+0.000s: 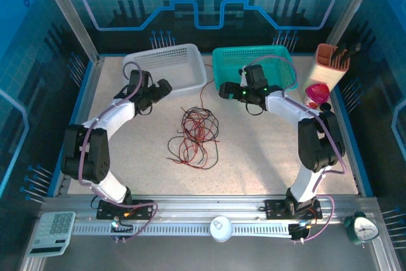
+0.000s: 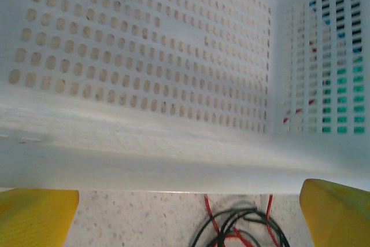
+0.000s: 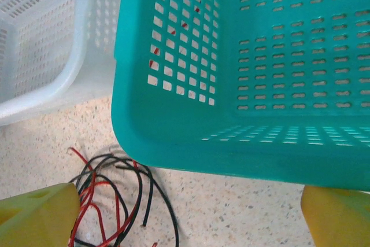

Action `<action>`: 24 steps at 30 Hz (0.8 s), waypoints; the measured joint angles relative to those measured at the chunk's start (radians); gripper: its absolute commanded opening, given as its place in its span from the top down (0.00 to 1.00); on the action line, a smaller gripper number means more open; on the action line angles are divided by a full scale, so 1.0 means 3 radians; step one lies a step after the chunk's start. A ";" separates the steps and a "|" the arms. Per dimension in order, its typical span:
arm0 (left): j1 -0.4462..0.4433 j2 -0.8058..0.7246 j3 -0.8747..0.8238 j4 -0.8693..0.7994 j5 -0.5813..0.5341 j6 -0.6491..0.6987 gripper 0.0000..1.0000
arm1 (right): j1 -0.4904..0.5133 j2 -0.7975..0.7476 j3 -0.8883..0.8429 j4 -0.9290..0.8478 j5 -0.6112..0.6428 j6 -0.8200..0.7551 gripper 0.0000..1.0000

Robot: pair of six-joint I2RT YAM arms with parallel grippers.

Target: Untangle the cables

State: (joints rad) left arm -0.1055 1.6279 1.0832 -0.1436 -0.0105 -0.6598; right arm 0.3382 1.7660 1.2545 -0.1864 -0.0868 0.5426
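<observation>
The cables, thin red and black wires in one loose tangle, are seen in the top view lying near the middle of the speckled table, clear of both baskets; one red strand is run out towards twelve o'clock, up to the gap between the baskets. A white basket is set at eleven o'clock from the tangle and a green basket at one o'clock, side by side at the far edge.

The left gripper is held at eleven o'clock from the cables, just in front of the white basket's near wall; its jaws are spread wide and nothing is gripped. The right gripper is held at one o'clock from the cables, by the green basket's near left corner; its jaws are likewise spread wide and empty.

In the left wrist view the yellow fingers are seen at the two lower corners, well apart; the white basket's wall is stretched across the frame, and part of the tangle is seen on the table at six o'clock. In the right wrist view the green basket's corner is seen above, and the cables are spread at seven o'clock, just beside one yellow finger; it is held above them, not touching.

A calculator is placed at seven o'clock on the near rail and a small clock at five o'clock.
</observation>
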 measured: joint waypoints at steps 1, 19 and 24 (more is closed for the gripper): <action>0.0038 0.0015 0.0033 -0.0003 0.0003 0.0003 0.01 | -0.0022 -0.0001 0.0008 0.0000 0.0000 -0.0001 0.01; 0.0156 -0.1479 -0.0390 -0.0439 0.0313 -0.0080 0.06 | 0.0571 -0.1228 -0.0594 -0.0240 -0.0006 -0.0170 0.21; 0.0097 -0.1989 -0.0971 -0.0552 0.0415 -0.0381 0.05 | 0.1066 -0.1068 -0.0425 -0.0470 -0.0065 -0.0327 0.39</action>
State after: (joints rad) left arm -0.0765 1.0313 0.7918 -0.3092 0.1139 -0.7742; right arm 0.6579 1.4456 1.1271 -0.3275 -0.1062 0.4446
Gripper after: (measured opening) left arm 0.933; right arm 0.655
